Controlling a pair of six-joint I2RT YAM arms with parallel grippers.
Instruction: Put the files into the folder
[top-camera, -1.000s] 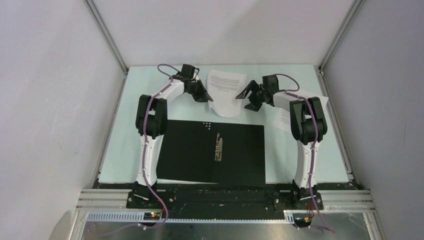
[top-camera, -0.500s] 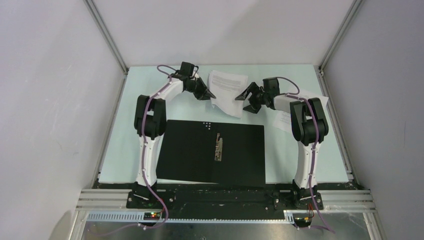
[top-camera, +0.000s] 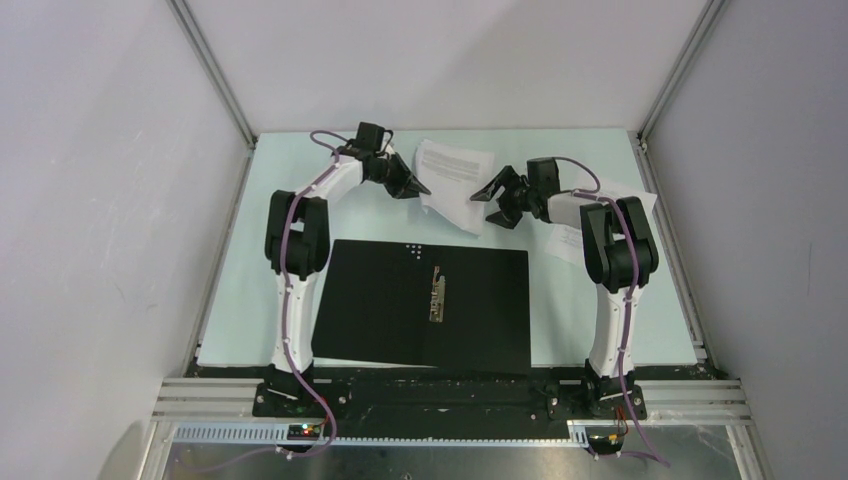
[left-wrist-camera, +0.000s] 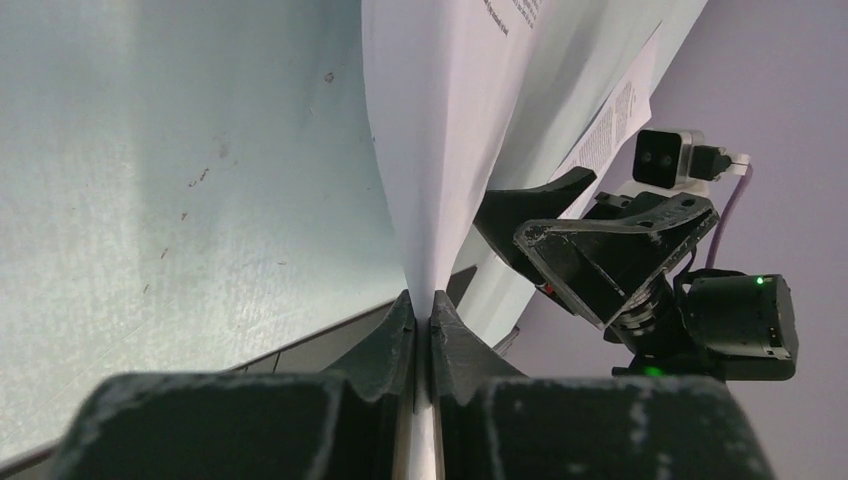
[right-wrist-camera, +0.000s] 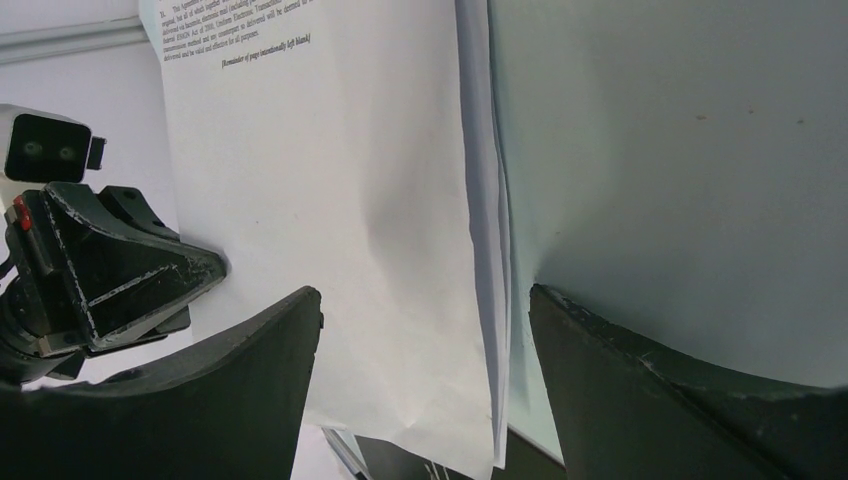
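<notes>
Firstly, at the left jaws: pressed together on one edge of the files (left-wrist-camera: 430, 150), pinching thin white paper, bowed, rising out of the grip toward the top of the left wrist view. At the right jaws: spread wide, one finger on either side of the opposite edge of the same paper, closed on nothing. Seemingly two layers at that edge, though hard to tell for sure. Seen from above: held at upper centre of the frame between the two arms, apparently raised at least partly off the bench (top-camera: 250, 290). Another sheet (top-camera: 566, 238) lying flat at right of centre, partly under the right arm. Further down, at lower centre, the folder (top-camera: 380, 310), opened flat, black side up, metal clip (top-camera: 437, 293) near its middle, apart from the lifted paper. Judging by the bow: very light, limp, no stiffness of its own, easy to crease or tear at a single pinch point, and likely to slide layer over layer. Best taken at two opposite edges, close to the margin, drawn gently taut, carried low and laid down flat rather than dropped.
</notes>
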